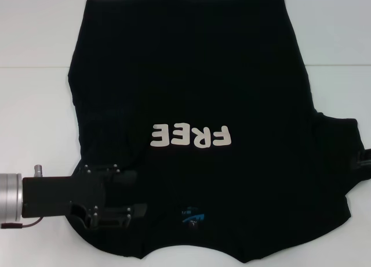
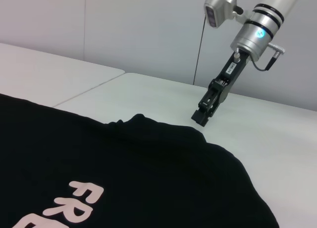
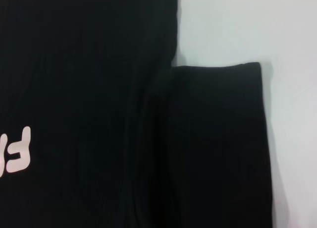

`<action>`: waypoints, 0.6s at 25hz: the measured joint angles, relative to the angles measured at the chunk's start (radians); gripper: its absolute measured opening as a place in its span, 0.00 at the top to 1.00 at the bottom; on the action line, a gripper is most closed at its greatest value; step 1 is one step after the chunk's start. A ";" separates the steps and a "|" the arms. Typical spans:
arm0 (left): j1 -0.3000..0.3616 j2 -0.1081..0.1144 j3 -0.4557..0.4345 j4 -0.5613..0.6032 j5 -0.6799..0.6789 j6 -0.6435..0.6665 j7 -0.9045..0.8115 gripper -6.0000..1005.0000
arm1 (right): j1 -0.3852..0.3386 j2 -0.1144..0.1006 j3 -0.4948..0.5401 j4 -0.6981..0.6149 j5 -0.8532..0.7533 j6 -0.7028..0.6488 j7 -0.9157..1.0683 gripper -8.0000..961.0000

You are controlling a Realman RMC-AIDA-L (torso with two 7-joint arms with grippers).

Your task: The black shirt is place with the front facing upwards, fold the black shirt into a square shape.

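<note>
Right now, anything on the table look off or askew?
Mostly fine. The black shirt lies flat, print up, but its left sleeve is already tucked in under the left pincer, while the right sleeve still sticks out, so the outline is lopsided. The right pincer sits at that sleeve's edge.

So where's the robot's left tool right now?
In the head view the left tool is low on the left side, over the shirt at its left shoulder, below and left of the white letters.
</note>
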 joint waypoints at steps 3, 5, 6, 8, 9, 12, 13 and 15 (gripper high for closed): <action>0.000 -0.001 -0.001 0.000 0.000 0.000 0.000 0.27 | 0.010 0.000 -0.010 0.023 -0.001 0.025 0.000 0.05; 0.000 -0.002 -0.001 0.000 0.000 0.000 0.000 0.27 | 0.015 -0.002 -0.012 0.041 -0.001 0.037 0.000 0.05; 0.000 -0.002 -0.001 0.000 0.000 0.000 0.000 0.27 | 0.017 -0.003 -0.012 0.047 -0.001 0.042 -0.001 0.05; 0.000 -0.002 0.000 0.000 0.000 0.000 0.000 0.27 | 0.019 -0.004 -0.012 0.054 -0.001 0.050 -0.001 0.05; 0.000 -0.002 0.000 0.000 0.000 0.000 0.000 0.27 | 0.020 -0.004 -0.014 0.056 -0.002 0.053 -0.001 0.05; 0.000 -0.002 -0.001 0.000 0.000 0.000 0.000 0.27 | 0.022 -0.004 -0.028 0.057 -0.002 0.063 0.001 0.05; 0.000 -0.002 -0.001 0.000 0.000 0.000 0.000 0.27 | 0.022 -0.004 -0.031 0.057 -0.002 0.066 0.001 0.05; 0.000 -0.002 -0.001 0.000 0.000 0.000 0.000 0.27 | 0.023 -0.002 -0.034 0.058 -0.001 0.071 0.002 0.05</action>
